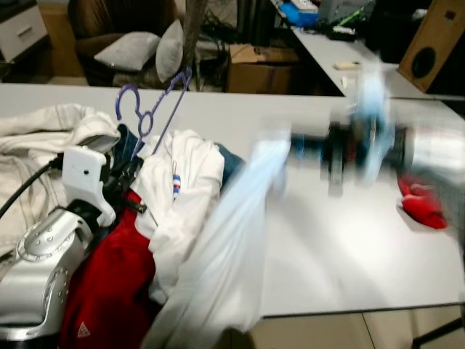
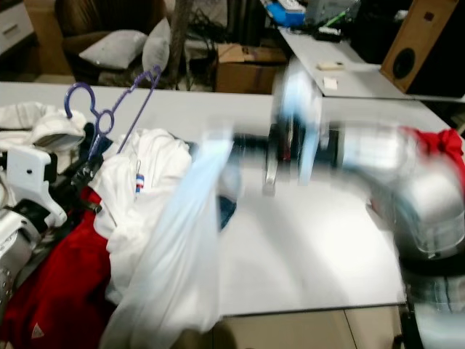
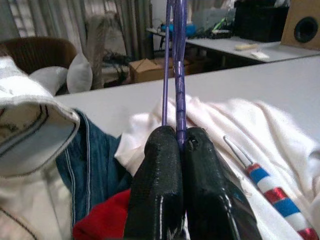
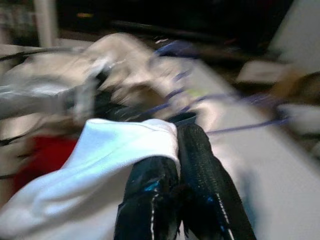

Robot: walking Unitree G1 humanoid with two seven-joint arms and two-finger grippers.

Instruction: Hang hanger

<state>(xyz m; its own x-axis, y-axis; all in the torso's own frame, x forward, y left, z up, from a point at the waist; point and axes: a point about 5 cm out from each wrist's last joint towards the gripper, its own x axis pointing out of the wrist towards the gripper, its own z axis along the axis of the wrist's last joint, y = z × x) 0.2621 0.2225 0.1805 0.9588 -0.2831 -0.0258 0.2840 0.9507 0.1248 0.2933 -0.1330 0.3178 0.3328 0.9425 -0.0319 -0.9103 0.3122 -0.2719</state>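
To hang well, keep the purple wire hanger (image 1: 149, 109) upright and steady while the pale garment (image 1: 232, 240) is brought to it. The left gripper (image 3: 177, 145) is clenched on its thin twin wires, hook rising above the clothes pile (image 1: 174, 189). The right gripper (image 4: 175, 150), beside the hanger, pinches the pale garment.
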